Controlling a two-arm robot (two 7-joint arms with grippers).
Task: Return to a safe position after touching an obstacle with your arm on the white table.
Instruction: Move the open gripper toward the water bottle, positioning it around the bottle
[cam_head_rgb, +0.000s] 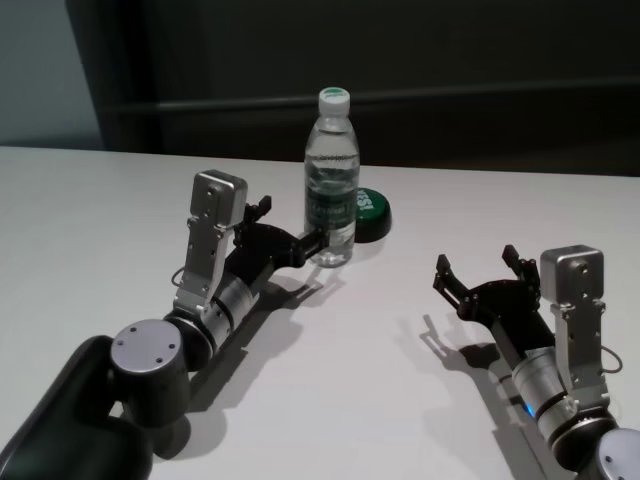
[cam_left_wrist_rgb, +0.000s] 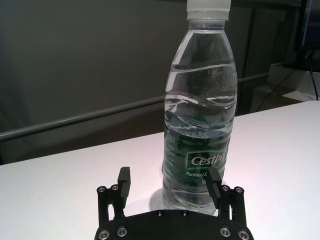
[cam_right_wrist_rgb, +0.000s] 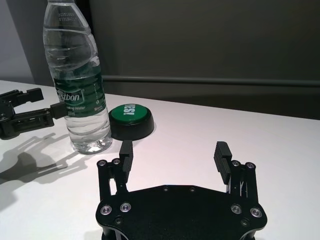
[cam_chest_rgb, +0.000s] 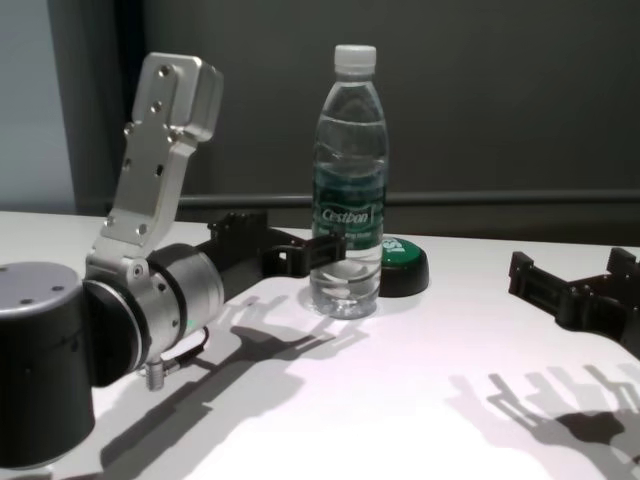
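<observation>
One step looks done: the left tool (cam_head_rgb: 290, 228), spread wide, touches the bottle (cam_head_rgb: 331, 180) at its 9 o'clock (retreat across the desk (cam_head_rgb: 350, 380) remains); the right tool (cam_head_rgb: 478, 268) idles, spread.

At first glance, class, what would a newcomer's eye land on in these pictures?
The tall water bottle standing upright mid-table, with the open left gripper right at its label, one finger against its side. Just behind it sits a green-topped button. The right gripper hovers open, well apart on the white table.
</observation>
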